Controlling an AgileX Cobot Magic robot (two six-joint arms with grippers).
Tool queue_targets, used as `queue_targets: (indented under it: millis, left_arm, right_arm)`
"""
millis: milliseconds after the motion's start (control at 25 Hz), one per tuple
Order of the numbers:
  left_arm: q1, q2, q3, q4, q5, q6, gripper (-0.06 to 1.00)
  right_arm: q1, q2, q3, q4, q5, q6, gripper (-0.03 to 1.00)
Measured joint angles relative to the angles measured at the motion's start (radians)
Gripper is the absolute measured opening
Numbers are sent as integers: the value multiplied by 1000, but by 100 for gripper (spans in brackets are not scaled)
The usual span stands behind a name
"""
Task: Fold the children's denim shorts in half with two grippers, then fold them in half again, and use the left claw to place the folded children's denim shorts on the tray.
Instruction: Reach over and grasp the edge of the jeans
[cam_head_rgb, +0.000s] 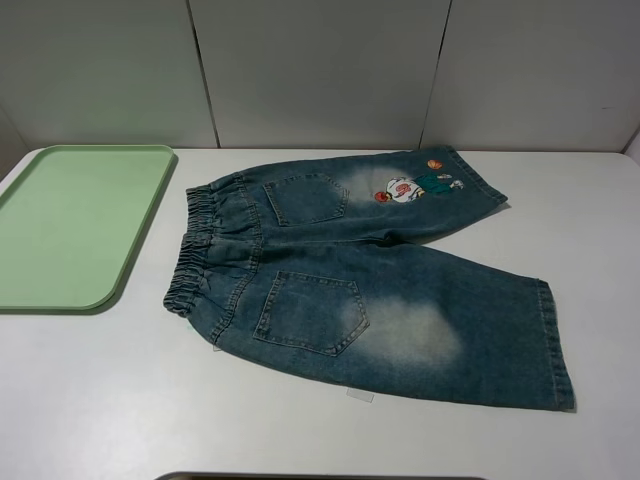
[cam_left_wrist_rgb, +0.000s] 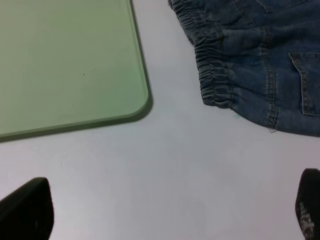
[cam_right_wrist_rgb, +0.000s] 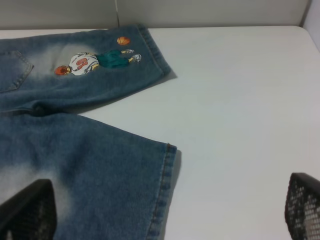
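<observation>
The children's denim shorts (cam_head_rgb: 360, 280) lie flat and unfolded on the white table, elastic waistband toward the left, legs toward the right, a cartoon patch (cam_head_rgb: 412, 185) on the far leg. The pale-green tray (cam_head_rgb: 70, 225) sits empty at the left. Neither arm shows in the high view. In the left wrist view my left gripper (cam_left_wrist_rgb: 170, 210) is open over bare table, apart from the waistband (cam_left_wrist_rgb: 212, 75) and the tray's corner (cam_left_wrist_rgb: 135, 105). In the right wrist view my right gripper (cam_right_wrist_rgb: 165, 215) is open, one fingertip (cam_right_wrist_rgb: 30, 210) over the near leg's faded patch (cam_right_wrist_rgb: 162, 195).
A grey panelled wall (cam_head_rgb: 320, 70) runs behind the table's back edge. A dark edge (cam_head_rgb: 300, 476) shows at the front of the table. Bare white table surface (cam_head_rgb: 100, 400) lies in front of the tray and right of the shorts.
</observation>
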Motion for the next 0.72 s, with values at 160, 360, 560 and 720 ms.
queue_targets:
  millis: [160, 360, 560, 720]
  left_arm:
    - [0, 0, 0, 0, 0, 0, 97]
    - [-1, 0, 0, 0, 0, 0, 97]
    - [-1, 0, 0, 0, 0, 0, 97]
    - [-1, 0, 0, 0, 0, 0, 97]
  right_arm:
    - [0, 0, 0, 0, 0, 0, 69]
    - [0, 0, 0, 0, 0, 0, 69]
    - [0, 0, 0, 0, 0, 0, 69]
    - [0, 0, 0, 0, 0, 0, 69]
